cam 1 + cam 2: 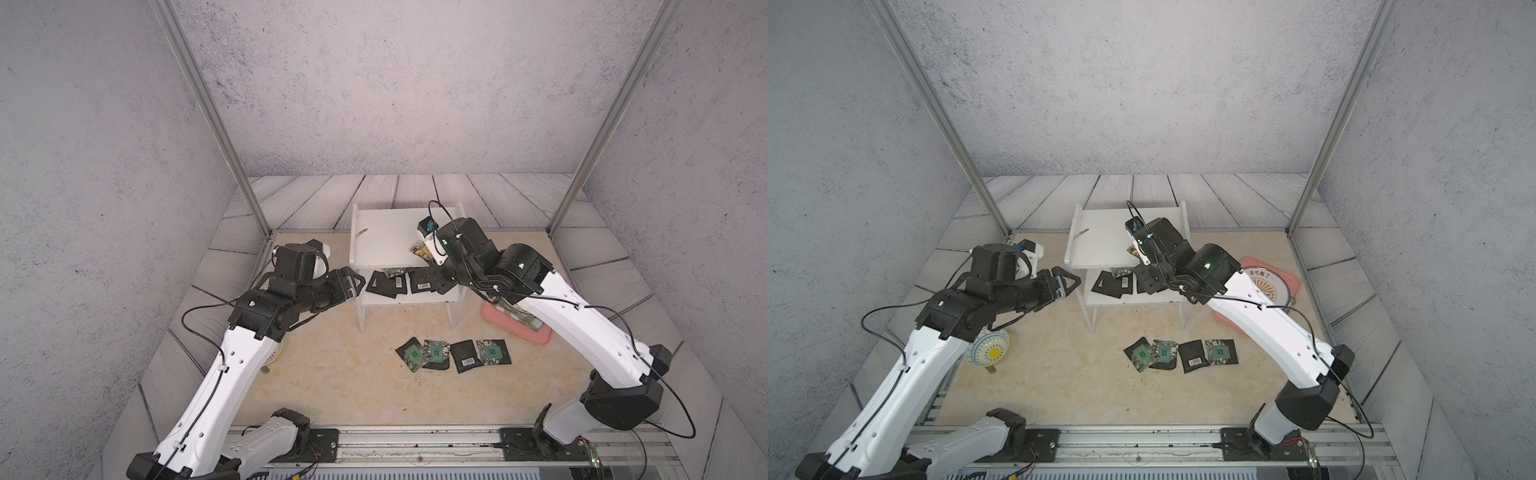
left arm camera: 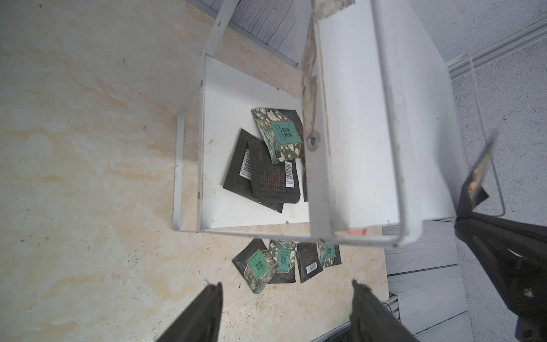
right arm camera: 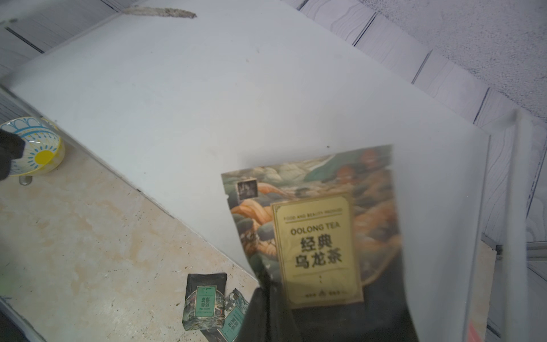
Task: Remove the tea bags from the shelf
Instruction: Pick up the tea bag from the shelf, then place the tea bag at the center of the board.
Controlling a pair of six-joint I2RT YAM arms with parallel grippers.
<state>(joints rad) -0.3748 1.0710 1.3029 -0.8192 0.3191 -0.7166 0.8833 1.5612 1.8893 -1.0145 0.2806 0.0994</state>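
The shelf [image 1: 386,241] [image 1: 1100,245] is a small white two-tier rack at the back middle of the table. My right gripper [image 1: 428,258] [image 3: 275,293] is shut on a tea bag [image 1: 419,250] [image 3: 316,237] with a yellow label, holding it just above the top board's right front corner. Several black tea bags [image 1: 399,284] [image 2: 266,174] lie overlapping on the lower board. Several more tea bags [image 1: 453,353] [image 1: 1183,353] lie on the table in front of the shelf. My left gripper [image 1: 357,282] [image 2: 285,284] is open and holds nothing, beside the shelf's left side at about top-board height.
A pink tray [image 1: 1289,276] with a round plate [image 1: 1273,286] and a green checkered cloth [image 1: 519,316] sits right of the shelf, partly under my right arm. A patterned bowl [image 1: 988,347] stands under my left arm. Metal frame posts rise at the back corners.
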